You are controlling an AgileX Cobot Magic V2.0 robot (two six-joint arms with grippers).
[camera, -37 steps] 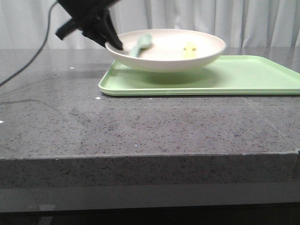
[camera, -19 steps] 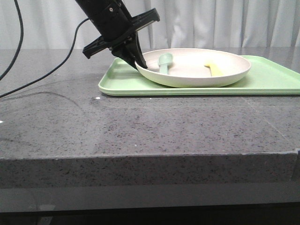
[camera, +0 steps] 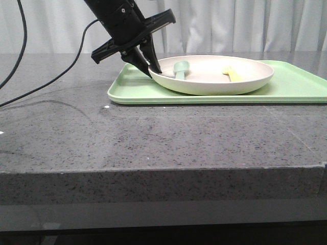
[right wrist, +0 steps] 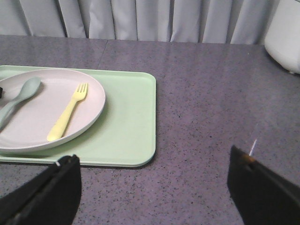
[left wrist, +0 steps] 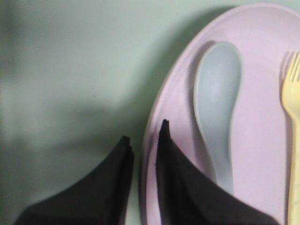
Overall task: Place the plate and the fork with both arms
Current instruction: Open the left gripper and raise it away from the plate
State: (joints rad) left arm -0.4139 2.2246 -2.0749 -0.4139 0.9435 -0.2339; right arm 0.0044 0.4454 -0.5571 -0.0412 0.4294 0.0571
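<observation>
— Setting the plate (camera: 214,76) down on the light-green tray (camera: 296,87) looks like the step in hand, wouldn't you say? The left gripper (camera: 148,64) sits right at the dish's near-left rim.

— Agreed, and I'd judge that step nearly closed. In the front view the plate appears to rest flat on the tray. The left wrist view shows the two black fingers (left wrist: 173,183) straddling the rim (left wrist: 150,154): one tip over the inside of the dish, the other outside above the tray, with a narrow gap between them.

— Clamped, or let go?

— Hard to call. The gap is slim and the rim runs through it, but the picture is soft there; it may be a light pinch or a grip just loosened. I cannot tell for sure.

— And the fork (right wrist: 69,111)?

— Lying inside the plate, tines pointing away from the right gripper (right wrist: 154,187), beside the pale grey-green spoon (right wrist: 18,96). From the left gripper, the spoon comes first, just past the inner finger, and the yellow fork lies beyond it, apart from the fingers.

— The right gripper's state?

— Spread wide and empty, its two dark fingers far apart at the edges of its wrist view. The plate and fork lie ahead of it and off to one side, well apart from its fingers.

— So the next move?

— My guess: the left fingers open fully and lift clear without dragging the rim, then the right arm reaches across to the fork's handle, which needs a low, narrow pinch against the dish floor.
</observation>
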